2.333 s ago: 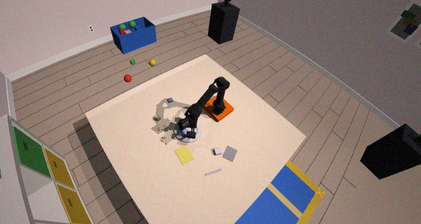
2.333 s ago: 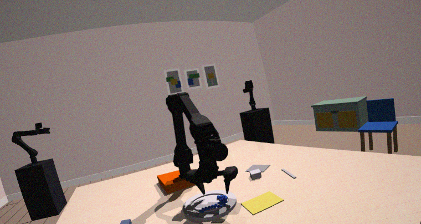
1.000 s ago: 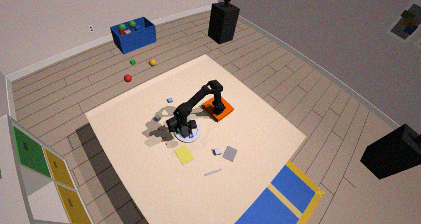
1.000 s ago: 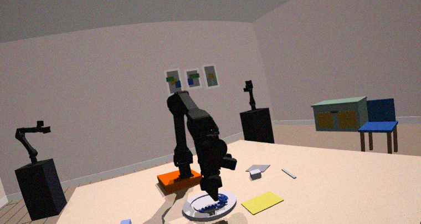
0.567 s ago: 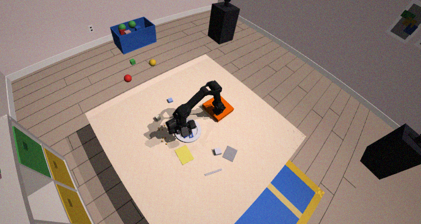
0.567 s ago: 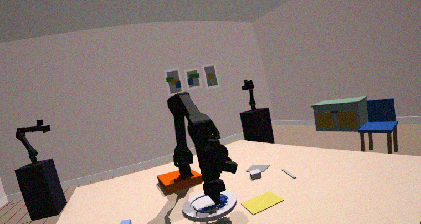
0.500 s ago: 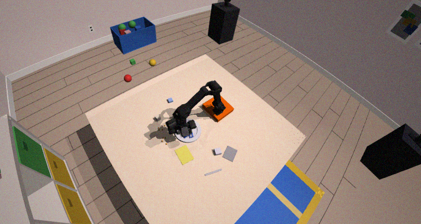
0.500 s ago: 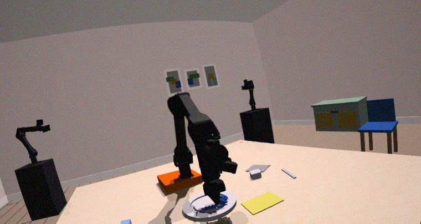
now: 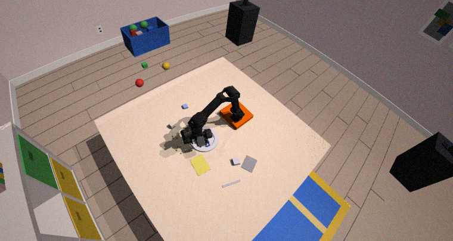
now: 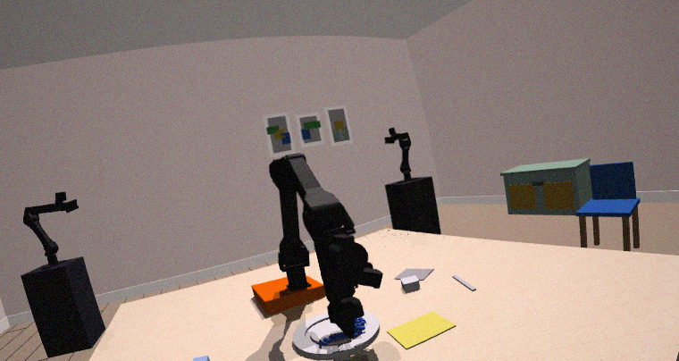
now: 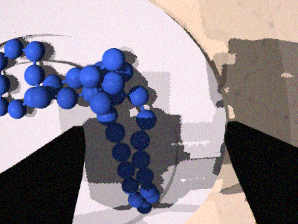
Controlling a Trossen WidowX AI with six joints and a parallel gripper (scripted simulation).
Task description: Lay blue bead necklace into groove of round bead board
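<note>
The blue necklace (image 9: 207, 143) (image 10: 359, 327) (image 11: 114, 82) is being borne, bunched, by the round board (image 9: 204, 149) (image 10: 304, 347) (image 11: 165, 30); its doubled tail is being straddled, crosswise to their closing line, by spread, empty fingers (image 9: 200, 141) (image 10: 348, 327).

The yellow sheet (image 9: 199, 164) lies near the round board (image 9: 214, 144).

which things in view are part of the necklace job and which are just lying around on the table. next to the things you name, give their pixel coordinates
Part of the job:
- necklace (image 10: 359, 324) (image 11: 113, 82)
- bead board (image 9: 215, 143) (image 10: 304, 348) (image 11: 200, 100)
- gripper (image 11: 157, 133)

Just lying about:
- yellow sheet (image 9: 200, 164) (image 10: 421, 330)
- gray sheet (image 9: 249, 163) (image 10: 420, 273)
- white block (image 9: 236, 161) (image 10: 409, 283)
- thin strip (image 9: 230, 184) (image 10: 464, 282)
- blue block (image 9: 185, 106) (image 10: 201, 358)
</note>
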